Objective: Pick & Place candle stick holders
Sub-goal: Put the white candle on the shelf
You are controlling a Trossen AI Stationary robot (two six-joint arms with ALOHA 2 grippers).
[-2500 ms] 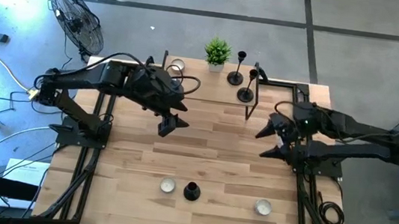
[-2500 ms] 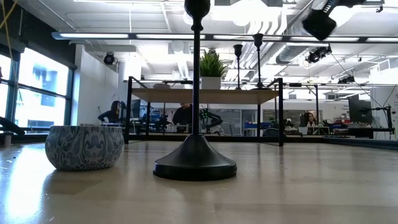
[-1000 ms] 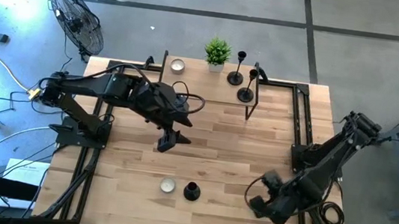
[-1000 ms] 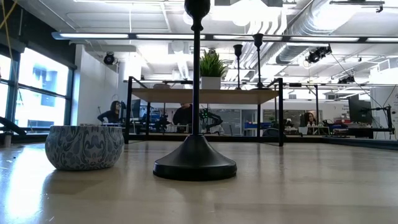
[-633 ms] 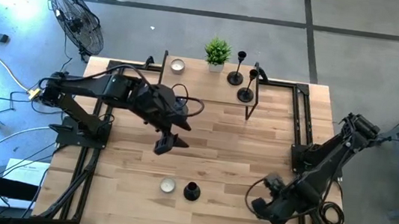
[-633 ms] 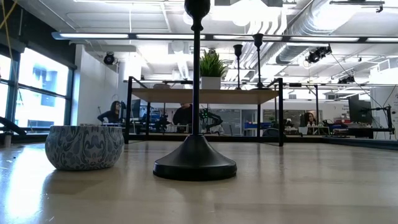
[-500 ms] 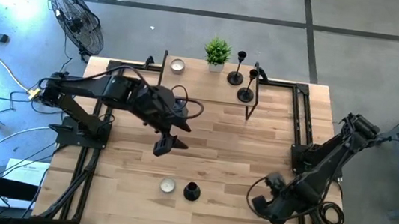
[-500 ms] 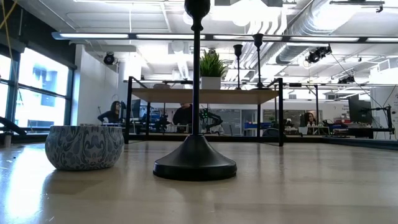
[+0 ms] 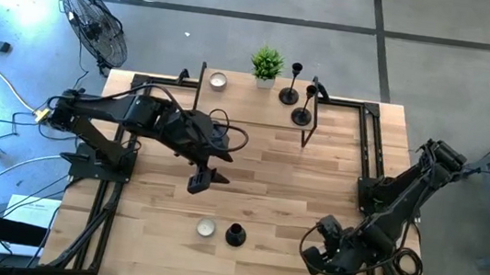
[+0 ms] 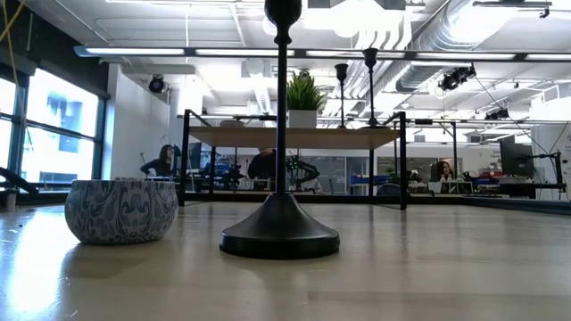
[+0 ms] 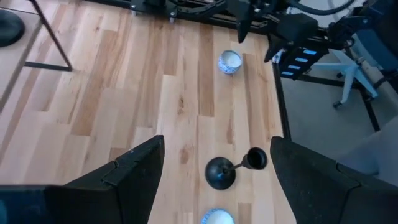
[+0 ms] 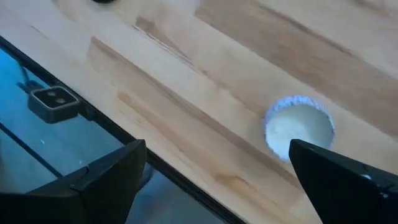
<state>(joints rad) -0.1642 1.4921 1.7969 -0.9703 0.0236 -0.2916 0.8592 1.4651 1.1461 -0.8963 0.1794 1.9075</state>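
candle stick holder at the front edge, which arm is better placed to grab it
Left. The left gripper hangs open just behind the candle stick holder, facing it. The right gripper is low over a small white bowl near the right corner.

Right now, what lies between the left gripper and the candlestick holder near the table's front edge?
Only bare wood lies between the open left gripper and the candlestick holder, shown in the high and left wrist views.
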